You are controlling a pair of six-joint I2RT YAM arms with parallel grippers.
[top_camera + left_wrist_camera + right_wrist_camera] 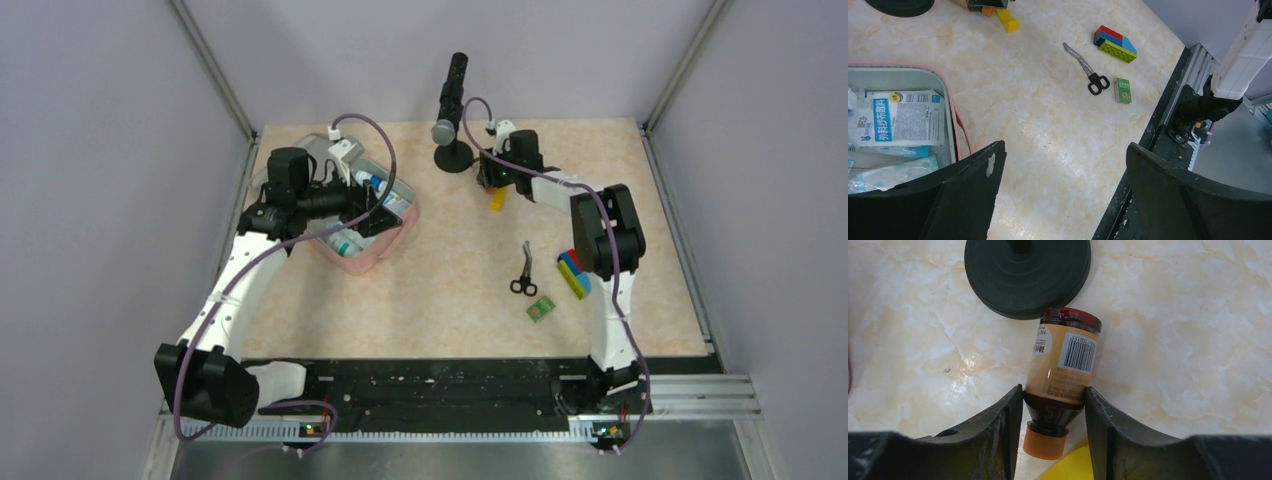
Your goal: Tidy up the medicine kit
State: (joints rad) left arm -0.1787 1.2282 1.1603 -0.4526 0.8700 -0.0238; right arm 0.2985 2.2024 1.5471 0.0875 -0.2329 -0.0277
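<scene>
The pink medicine kit (366,262) lies open at the left, with white and teal packets (903,117) on its grey lining; its pink rim (952,117) shows in the left wrist view. My left gripper (378,218) hovers over the kit's right edge, open and empty (1063,172). My right gripper (493,182) is at the back centre. It is shut on a dark brown bottle (1064,360) with an orange cap and a barcode label, gripping its shoulder from both sides (1054,400).
A black stand's round base (1027,275) sits just beyond the bottle (454,155). A yellow brick (497,198) lies by the right gripper. Scissors (523,275), a small green box (541,309) and a multicoloured brick block (573,273) lie at the right.
</scene>
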